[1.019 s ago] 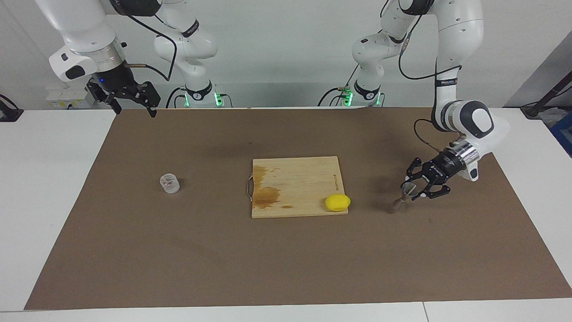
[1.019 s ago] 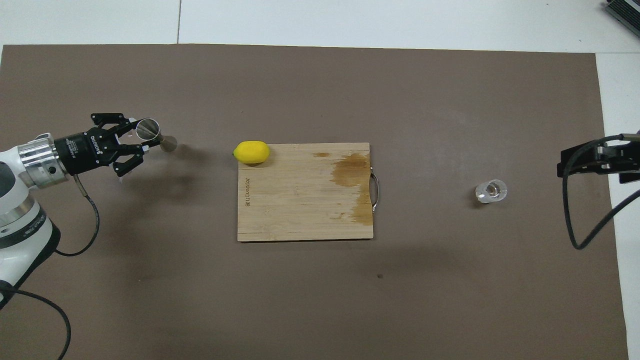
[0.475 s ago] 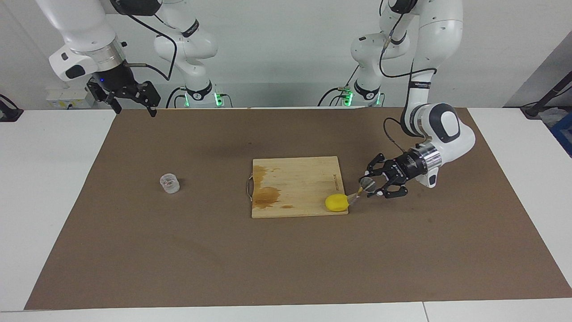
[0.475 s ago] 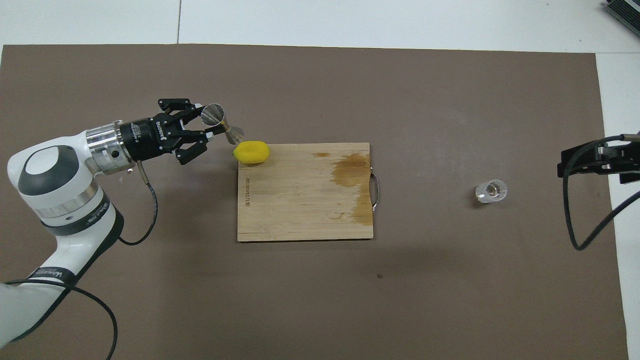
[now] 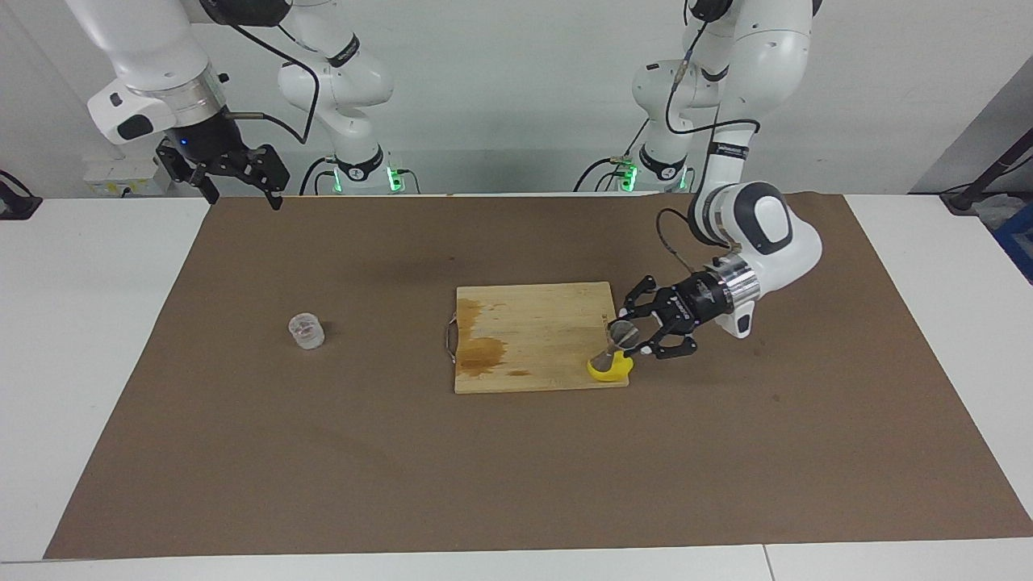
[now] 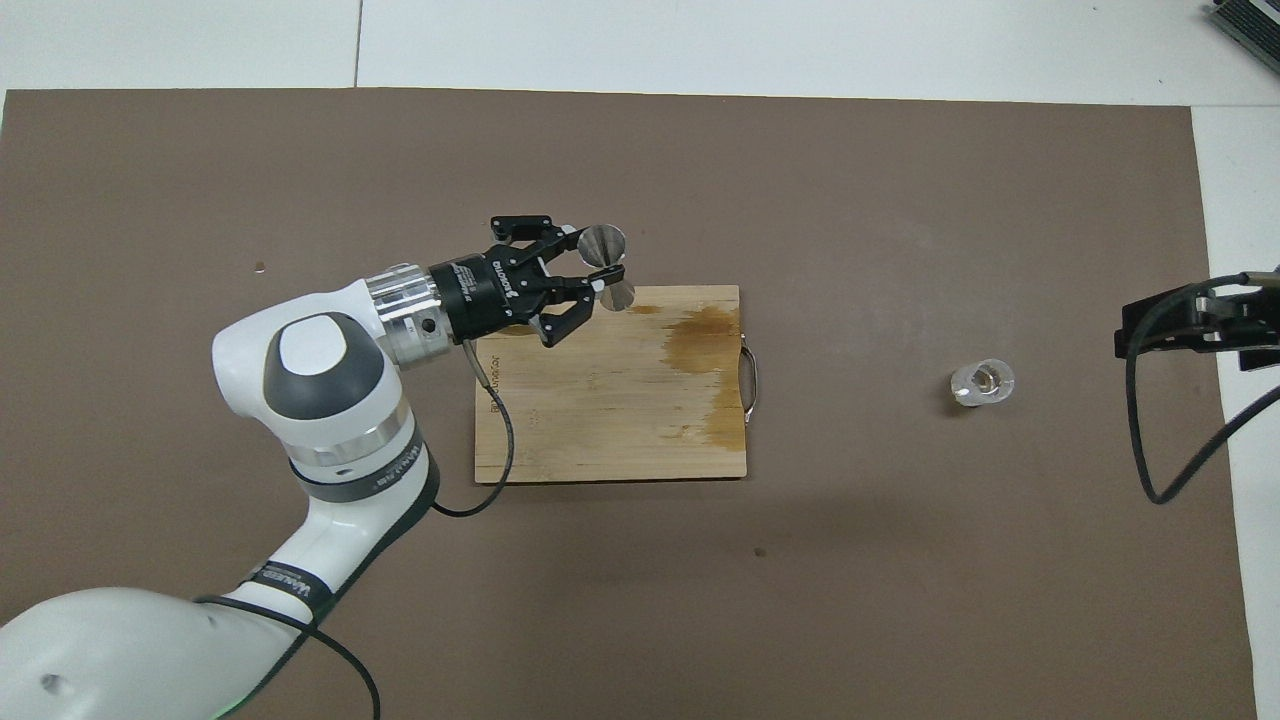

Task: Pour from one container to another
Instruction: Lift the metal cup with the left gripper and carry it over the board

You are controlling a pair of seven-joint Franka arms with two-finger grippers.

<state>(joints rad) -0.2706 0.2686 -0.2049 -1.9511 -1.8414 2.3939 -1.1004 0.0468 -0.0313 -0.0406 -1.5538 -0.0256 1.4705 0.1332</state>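
The small clear cup (image 5: 307, 331) (image 6: 982, 382) stands alone on the brown mat toward the right arm's end of the table. In the air, my left gripper (image 5: 632, 340) (image 6: 590, 268) is shut on the waist of the silver metal jigger (image 5: 615, 342) (image 6: 606, 262), which is tilted. The jigger hangs over the edge of the cutting board, past the corner where the lemon (image 5: 611, 372) lies. High over the mat's right side, about midway along, my right gripper (image 5: 242, 194) waits open with nothing in it, well away from the cup.
A wooden cutting board (image 5: 533, 323) (image 6: 610, 400) with a metal handle and a dark stain lies mid-table. The yellow lemon rests on its corner, hidden by my left gripper in the overhead view. A brown mat (image 5: 516, 468) covers most of the white table.
My left arm has carried the jigger from the left arm's end of the mat toward the middle, and is still moving, now past the board's lemon corner. The right arm and the cup have not moved.
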